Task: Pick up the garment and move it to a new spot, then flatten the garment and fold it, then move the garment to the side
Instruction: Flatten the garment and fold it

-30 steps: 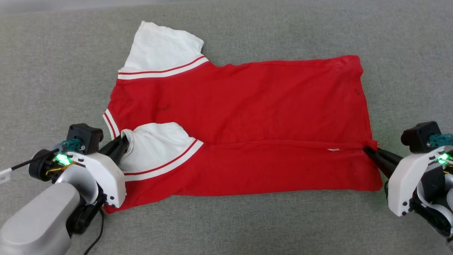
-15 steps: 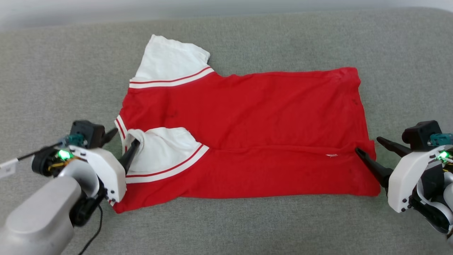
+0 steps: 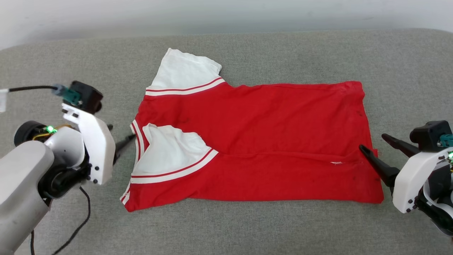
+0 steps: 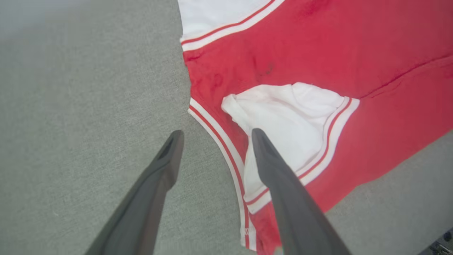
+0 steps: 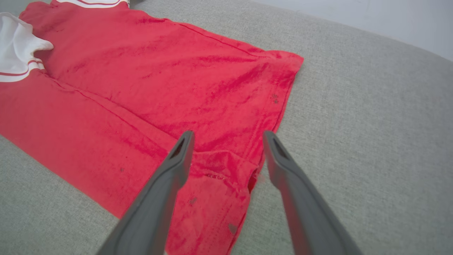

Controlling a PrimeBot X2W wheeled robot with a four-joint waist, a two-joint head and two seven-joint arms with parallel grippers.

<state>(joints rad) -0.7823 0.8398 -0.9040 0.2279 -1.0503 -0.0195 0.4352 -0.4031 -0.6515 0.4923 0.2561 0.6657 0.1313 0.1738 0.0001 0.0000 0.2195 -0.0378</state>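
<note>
The red garment (image 3: 254,117) lies flat on the grey cushion, its near edge folded over toward the middle. One white sleeve (image 3: 170,148) lies on top of the fold and the other sleeve (image 3: 185,71) sticks out at the far side. My left gripper (image 3: 122,131) stands open just left of the collar trim, holding nothing; in the left wrist view the left gripper (image 4: 216,132) has one finger over the garment (image 4: 318,53). My right gripper (image 3: 372,141) is open at the hem's right end; in its wrist view the right gripper (image 5: 228,134) straddles the corner of the garment (image 5: 159,78).
The grey fabric cushion (image 3: 247,226) stretches around the garment on all sides. A pale wall (image 3: 212,14) runs behind its far edge. A black cable (image 3: 81,219) hangs from my left arm over the near left of the cushion.
Both grippers have opened and let go of the folded edge. The left one has drawn back leftward off the sleeve. The head camera has tilted, so the whole picture sits lower.
</note>
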